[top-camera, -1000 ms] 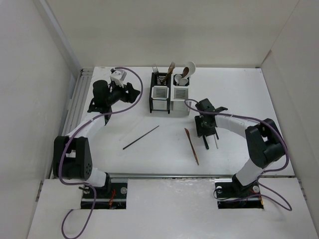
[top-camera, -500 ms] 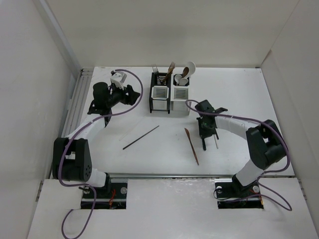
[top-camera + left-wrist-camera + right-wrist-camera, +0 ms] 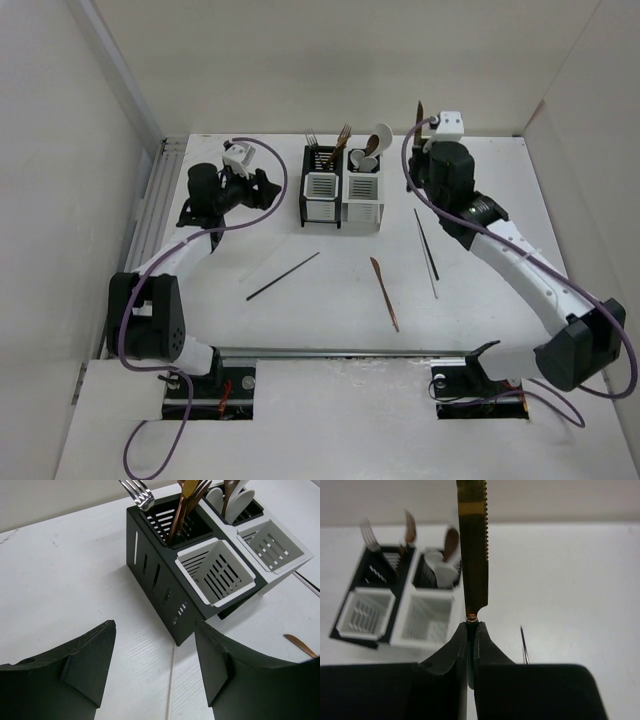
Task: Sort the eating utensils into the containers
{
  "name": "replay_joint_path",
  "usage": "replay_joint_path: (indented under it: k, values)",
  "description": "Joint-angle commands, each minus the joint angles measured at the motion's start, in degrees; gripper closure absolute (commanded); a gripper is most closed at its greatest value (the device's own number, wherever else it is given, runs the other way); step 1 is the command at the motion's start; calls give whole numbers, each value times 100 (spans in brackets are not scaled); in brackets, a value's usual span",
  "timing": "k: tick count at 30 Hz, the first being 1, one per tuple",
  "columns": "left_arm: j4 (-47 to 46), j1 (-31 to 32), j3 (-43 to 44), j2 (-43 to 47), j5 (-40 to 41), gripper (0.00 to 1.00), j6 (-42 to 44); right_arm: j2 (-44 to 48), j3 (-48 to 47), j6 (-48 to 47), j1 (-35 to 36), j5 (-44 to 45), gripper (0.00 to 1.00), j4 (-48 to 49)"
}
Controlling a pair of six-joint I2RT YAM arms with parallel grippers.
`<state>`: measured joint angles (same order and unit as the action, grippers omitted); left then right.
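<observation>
My left hand (image 3: 155, 630) hovers wide open and empty just beside the black holder (image 3: 155, 575), which has forks in its back compartment and the white holder (image 3: 362, 212) touching its right side. Further right, my right hand (image 3: 470, 627) is raised above the desk (image 3: 300, 325), clamped tight on the handle of a copper knife (image 3: 472, 545) whose serrated blade points up. I judge this the carrying step: next I must swing the knife over a holder and lower it into a free compartment.

The copper knife (image 3: 472, 550) runs off the top of the right wrist view, its handle buried in the right gripper (image 3: 471, 630). Behind it, the black holder (image 3: 380, 575) and white holder (image 3: 427, 620) are blurred, with perhaps a brown spoon (image 3: 451, 542). The left wrist view crops the silver fork (image 3: 136, 492).
</observation>
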<state>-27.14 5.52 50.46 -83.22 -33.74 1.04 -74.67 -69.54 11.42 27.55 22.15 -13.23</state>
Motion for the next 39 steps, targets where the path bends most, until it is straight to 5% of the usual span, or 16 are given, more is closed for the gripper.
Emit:
replay_joint_path:
  k: [1,12,28,32,39]
  values:
    - [-99,-33,420,-63,7,39,133,-773,-401,-877,154,-61,100,1953]
    - [428,-33,1036,-528,7,39,353,-2401,-816,-931,207,-1054,100,3819]
    - [420,-33,896,-555,7,39,520,-2535,380,-650,260,-1354,100,3820]
    - [603,-33,843,-441,7,39,573,-2482,432,-597,260,-1529,75,3820]
    - [824,-33,844,-380,-37,39,678,-2219,634,-422,260,-1582,49,3706]
